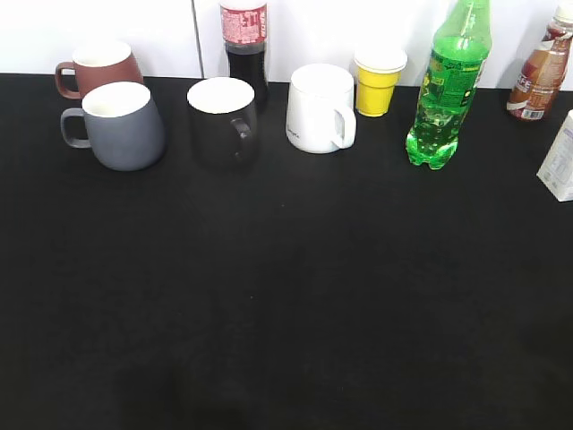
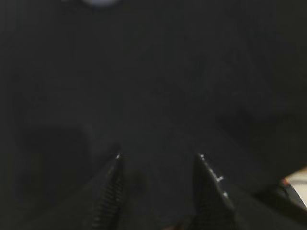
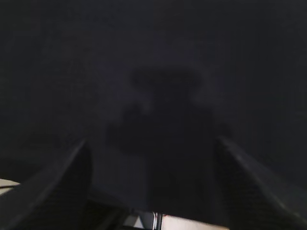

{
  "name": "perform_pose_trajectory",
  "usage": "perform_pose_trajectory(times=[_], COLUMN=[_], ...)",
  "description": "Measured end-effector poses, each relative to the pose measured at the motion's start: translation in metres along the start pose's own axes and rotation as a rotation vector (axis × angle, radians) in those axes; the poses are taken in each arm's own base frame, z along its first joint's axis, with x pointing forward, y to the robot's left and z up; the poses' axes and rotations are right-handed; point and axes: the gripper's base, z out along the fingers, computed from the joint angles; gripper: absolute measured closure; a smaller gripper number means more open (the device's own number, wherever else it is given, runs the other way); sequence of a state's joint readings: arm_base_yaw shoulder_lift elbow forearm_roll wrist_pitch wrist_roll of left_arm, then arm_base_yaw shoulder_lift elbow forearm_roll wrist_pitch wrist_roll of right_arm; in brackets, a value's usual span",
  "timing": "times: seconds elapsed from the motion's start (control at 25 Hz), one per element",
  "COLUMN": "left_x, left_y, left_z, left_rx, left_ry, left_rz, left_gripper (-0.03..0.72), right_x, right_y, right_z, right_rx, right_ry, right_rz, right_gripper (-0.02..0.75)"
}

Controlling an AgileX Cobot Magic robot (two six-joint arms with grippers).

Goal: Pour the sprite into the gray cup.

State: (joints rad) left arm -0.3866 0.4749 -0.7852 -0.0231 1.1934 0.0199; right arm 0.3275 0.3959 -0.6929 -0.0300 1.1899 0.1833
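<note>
The sprite (image 1: 449,85), a tall green bottle with a green-yellow label, stands upright at the back right of the black table (image 1: 286,305) in the exterior view. The gray cup (image 1: 121,125), blue-gray with a white inside and its handle to the left, stands at the back left. Neither gripper shows in the exterior view. In the left wrist view my left gripper (image 2: 158,155) is open and empty over the black cloth. In the right wrist view my right gripper (image 3: 151,143) is open and empty over the black cloth.
Along the back stand a reddish-brown mug (image 1: 97,68), a black mug (image 1: 224,121), a cola bottle (image 1: 244,45), a white mug (image 1: 320,107), a yellow cup (image 1: 379,82), a brown drink bottle (image 1: 542,72) and a white carton (image 1: 560,161) at the right edge.
</note>
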Motion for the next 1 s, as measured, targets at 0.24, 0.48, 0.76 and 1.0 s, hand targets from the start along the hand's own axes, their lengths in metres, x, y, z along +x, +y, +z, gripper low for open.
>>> perform_pose_trajectory(times=[0.24, 0.48, 0.76, 1.0], left_x=[0.019, 0.043, 0.043, 0.043], left_y=[0.002, 0.003, 0.003, 0.003], left_z=[0.016, 0.052, 0.052, 0.052], left_rx=[-0.021, -0.02, -0.02, -0.02], left_ry=[0.006, 0.085, 0.085, 0.085], left_rz=[0.006, 0.005, 0.004, 0.004], left_gripper=[0.333, 0.333, 0.333, 0.333], right_x=[0.033, 0.03, 0.03, 0.03], right_y=[-0.015, -0.013, -0.011, -0.011], right_z=[0.012, 0.025, 0.026, 0.026], right_rx=[0.106, 0.078, 0.057, 0.056], right_ry=[0.004, -0.082, -0.087, -0.088], right_rz=[-0.024, -0.034, -0.028, -0.028], right_gripper=[0.152, 0.182, 0.185, 0.186])
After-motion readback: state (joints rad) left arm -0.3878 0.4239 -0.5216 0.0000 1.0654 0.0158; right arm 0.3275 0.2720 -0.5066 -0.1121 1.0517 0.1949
